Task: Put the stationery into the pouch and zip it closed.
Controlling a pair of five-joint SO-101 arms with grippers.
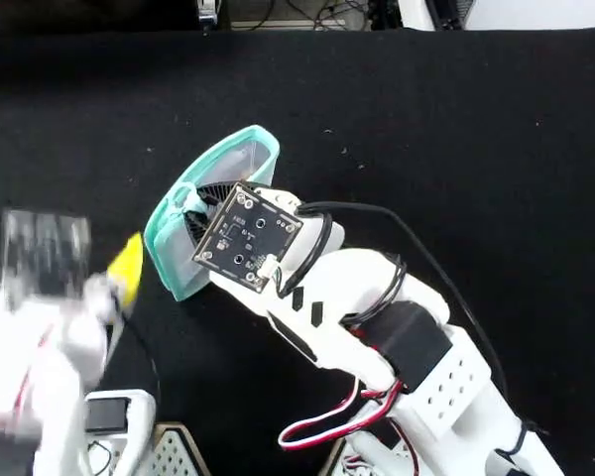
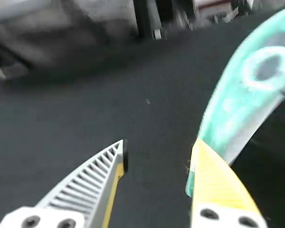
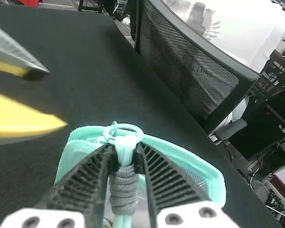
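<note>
I see the desk covered in matt black cloth, faintly linty. The pouch has a soft mint fabric rim and a translucent, slightly glossy plastic panel. Its zip-pull cord is grey woven string. The right claw is ribbed matt black plastic; the left claw is ribbed yellow and white plastic.

Open room lies over the black cloth table beyond and right of the mint-green mesh pouch. The white right arm overhangs the pouch's near half, its right gripper clamped on the grey-wrapped zip cord. The left gripper, jaws apart, crowds the pouch's left edge.
</note>
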